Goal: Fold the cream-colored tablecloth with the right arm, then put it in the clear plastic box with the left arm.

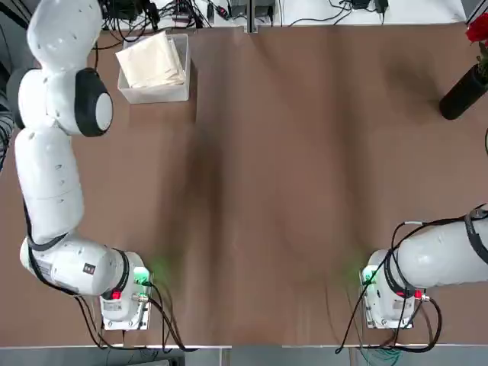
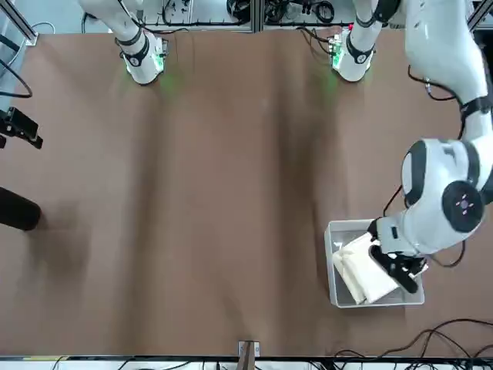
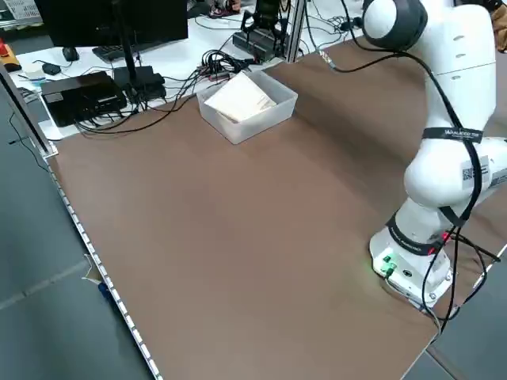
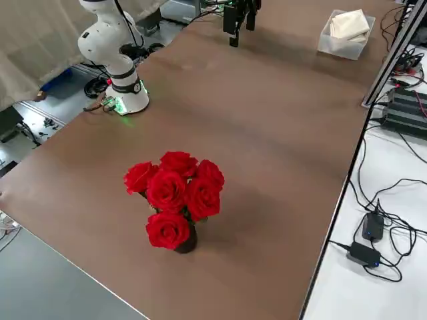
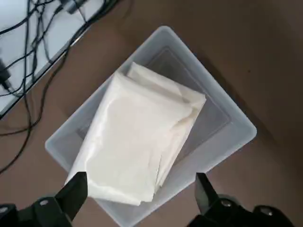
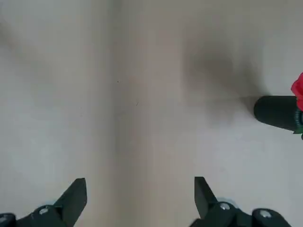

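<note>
The cream-colored tablecloth (image 5: 137, 142) lies folded inside the clear plastic box (image 5: 227, 127), one end resting up on the rim. From overhead the tablecloth (image 1: 152, 61) and the box (image 1: 156, 95) sit at the far left of the table. My left gripper (image 5: 138, 189) hangs open well above the box, its fingers (image 5: 75, 189) spread narrower than the cloth and holding nothing. It shows from the front as the right-hand gripper, over the box. My right gripper (image 6: 139, 194) is open and empty, high above bare table on the right side.
A black vase (image 1: 461, 91) of red roses (image 4: 175, 200) stands at the far right of the table. Cables, a monitor and black boxes (image 3: 83, 95) lie on the white bench beyond the far edge. The brown tabletop (image 1: 290, 175) stretches between the arms.
</note>
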